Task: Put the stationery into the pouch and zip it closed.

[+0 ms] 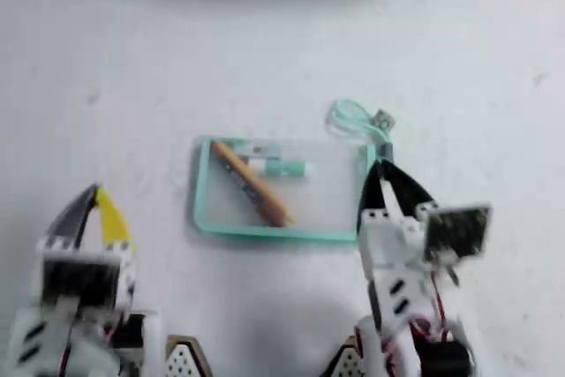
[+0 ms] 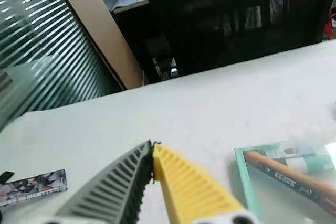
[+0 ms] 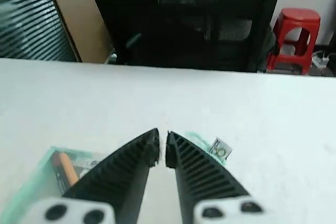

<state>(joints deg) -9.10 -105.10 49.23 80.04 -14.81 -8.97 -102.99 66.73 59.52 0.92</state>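
Observation:
A clear pouch with a teal rim (image 1: 265, 232) lies flat in the middle of the table. Inside it lie an orange-brown pen (image 1: 252, 184) and a white and teal stick (image 1: 281, 166). A teal cord with a small tag (image 1: 357, 121) trails from the pouch's far right corner. My right gripper (image 1: 381, 169) is shut, its black tips just off the pouch's right edge, with nothing seen between them. The cord's tag (image 3: 219, 149) lies just beyond the fingertips (image 3: 152, 141). My left gripper (image 1: 95, 193), one finger grey and one yellow, is shut left of the pouch and apart from it.
The white table runs wide on all sides of the pouch. A printed label (image 2: 32, 186) lies on the table far off to one side. A black chair (image 3: 184, 19) and a red stool (image 3: 295, 38) stand beyond the far edge.

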